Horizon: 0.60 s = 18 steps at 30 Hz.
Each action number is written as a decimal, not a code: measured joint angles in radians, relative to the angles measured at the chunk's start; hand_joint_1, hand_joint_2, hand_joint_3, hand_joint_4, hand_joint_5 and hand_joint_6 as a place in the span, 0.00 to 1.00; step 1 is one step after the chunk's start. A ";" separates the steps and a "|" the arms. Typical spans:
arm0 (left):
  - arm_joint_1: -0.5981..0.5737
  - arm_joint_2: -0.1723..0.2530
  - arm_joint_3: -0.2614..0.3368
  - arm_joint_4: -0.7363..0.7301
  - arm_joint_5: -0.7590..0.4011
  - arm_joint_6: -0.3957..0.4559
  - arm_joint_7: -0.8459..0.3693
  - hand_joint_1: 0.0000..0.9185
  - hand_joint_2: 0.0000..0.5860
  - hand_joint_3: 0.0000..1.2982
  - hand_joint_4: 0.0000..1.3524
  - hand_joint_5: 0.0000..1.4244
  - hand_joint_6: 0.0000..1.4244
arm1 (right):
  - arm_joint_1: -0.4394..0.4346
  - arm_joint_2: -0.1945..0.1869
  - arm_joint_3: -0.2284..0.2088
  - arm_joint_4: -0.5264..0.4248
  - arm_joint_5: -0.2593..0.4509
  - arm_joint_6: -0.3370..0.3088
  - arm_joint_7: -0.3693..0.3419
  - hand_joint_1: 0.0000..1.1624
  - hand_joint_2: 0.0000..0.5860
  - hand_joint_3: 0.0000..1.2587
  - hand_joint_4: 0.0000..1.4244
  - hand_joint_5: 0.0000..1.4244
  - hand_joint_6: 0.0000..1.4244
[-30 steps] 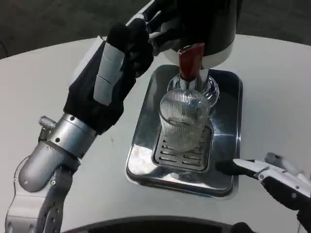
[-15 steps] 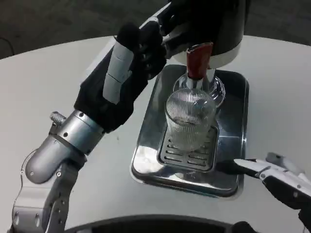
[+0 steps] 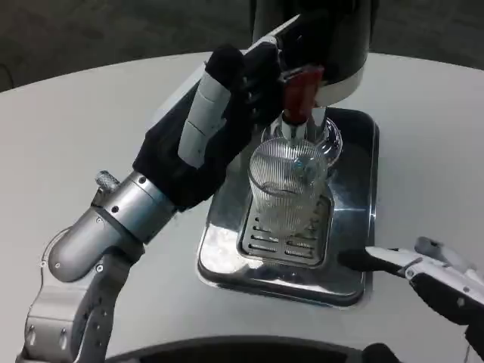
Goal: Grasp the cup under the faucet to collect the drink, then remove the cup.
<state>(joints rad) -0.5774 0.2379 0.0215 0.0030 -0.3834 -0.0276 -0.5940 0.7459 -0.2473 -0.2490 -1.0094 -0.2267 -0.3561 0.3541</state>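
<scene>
Standing on the grate of a silver drip tray (image 3: 355, 227), a ribbed clear cup (image 3: 289, 193) sits directly under the red faucet handle (image 3: 297, 92) of a black dispenser (image 3: 333, 38). Left hand (image 3: 219, 121) reaches the handle, fingers nearly straight; whether it grips is unclear. Right hand (image 3: 431, 280) waits near right, fingers extended, holding nothing.

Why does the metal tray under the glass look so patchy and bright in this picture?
In the head view the shiny metal tray mirrors overhead light, giving white glare patches along its near rim, and the ribbed clear cup catches small highlights too. The left hand reads as a dark mass with little detail, while the white table is evenly lit and fairly sharp.
</scene>
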 measured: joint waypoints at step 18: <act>0.015 0.033 0.009 -0.023 0.021 0.009 -0.016 0.00 0.11 0.15 0.10 0.15 0.08 | -0.005 0.000 0.005 0.000 0.000 0.010 0.000 0.51 0.80 0.21 0.18 0.13 0.01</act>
<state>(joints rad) -0.5629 0.2708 0.0307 -0.0198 -0.3629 -0.0188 -0.6105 0.7409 -0.2473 -0.2436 -1.0094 -0.2267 -0.3457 0.3541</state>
